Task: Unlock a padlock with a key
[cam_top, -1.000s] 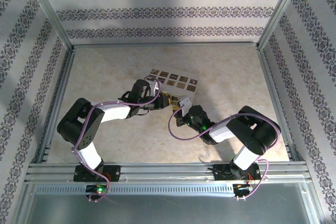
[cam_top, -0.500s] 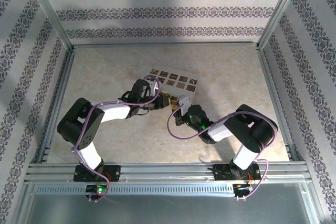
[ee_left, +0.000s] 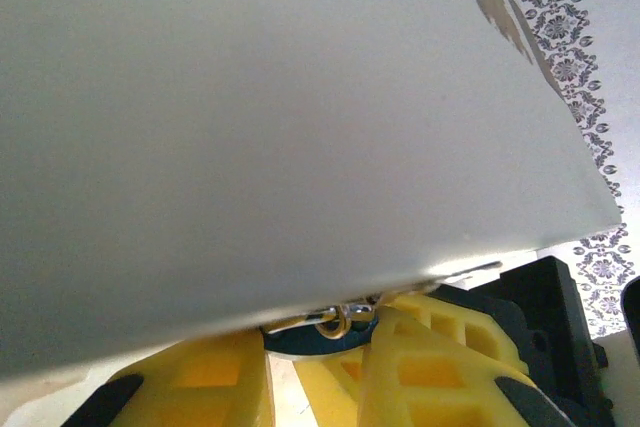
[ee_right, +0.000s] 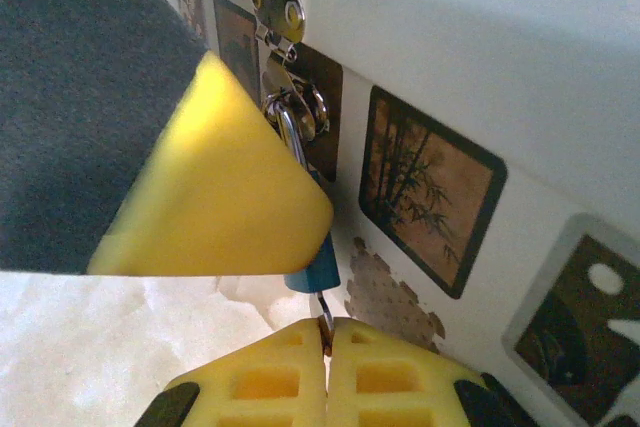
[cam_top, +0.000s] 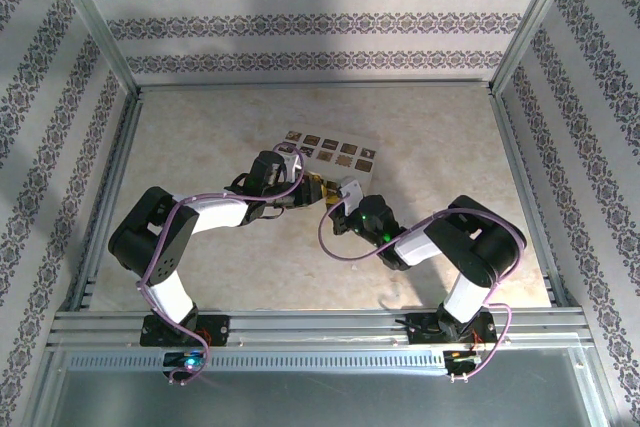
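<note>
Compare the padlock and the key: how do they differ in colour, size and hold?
Colour: the padlock is blue with a silvery shackle; the key is a dark sliver.
Size: the padlock is bulkier than the key.
Hold: the padlock hangs from the hasp of the box, gripped by the left gripper; the key is pinched in the right gripper.
Shared: both are tiny beside the box, and they meet at the padlock's underside.

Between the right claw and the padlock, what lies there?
The key, pinched in the right claw, runs up to the blue padlock; this shows in the right wrist view.
</note>
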Action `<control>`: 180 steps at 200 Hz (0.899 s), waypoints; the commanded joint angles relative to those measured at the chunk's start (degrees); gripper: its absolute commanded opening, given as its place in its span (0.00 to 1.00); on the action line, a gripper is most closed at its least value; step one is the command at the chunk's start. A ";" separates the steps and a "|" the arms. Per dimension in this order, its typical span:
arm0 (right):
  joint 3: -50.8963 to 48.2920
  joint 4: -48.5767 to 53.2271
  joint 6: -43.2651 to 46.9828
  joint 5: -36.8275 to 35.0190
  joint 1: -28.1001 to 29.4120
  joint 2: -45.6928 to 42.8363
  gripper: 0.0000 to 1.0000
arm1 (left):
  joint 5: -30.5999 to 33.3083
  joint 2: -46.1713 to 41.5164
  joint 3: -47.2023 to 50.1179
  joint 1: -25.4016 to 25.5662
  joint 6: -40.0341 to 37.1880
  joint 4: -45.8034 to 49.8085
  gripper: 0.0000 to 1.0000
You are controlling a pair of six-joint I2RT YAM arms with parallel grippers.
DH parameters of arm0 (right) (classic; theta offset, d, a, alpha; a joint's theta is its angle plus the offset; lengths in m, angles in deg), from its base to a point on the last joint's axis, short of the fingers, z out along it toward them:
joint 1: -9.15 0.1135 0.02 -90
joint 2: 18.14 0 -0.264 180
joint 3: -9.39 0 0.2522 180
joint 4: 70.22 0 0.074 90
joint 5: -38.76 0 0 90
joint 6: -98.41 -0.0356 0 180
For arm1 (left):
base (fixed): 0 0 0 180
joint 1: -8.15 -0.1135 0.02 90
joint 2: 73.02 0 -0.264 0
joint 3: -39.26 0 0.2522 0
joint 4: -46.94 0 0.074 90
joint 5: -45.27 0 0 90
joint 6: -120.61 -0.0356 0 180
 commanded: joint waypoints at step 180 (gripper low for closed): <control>-1.79 -11.31 -5.41 3.15 -1.37 6.86 0.00 | -1.96 6.99 1.88 2.32 4.63 -7.58 0.28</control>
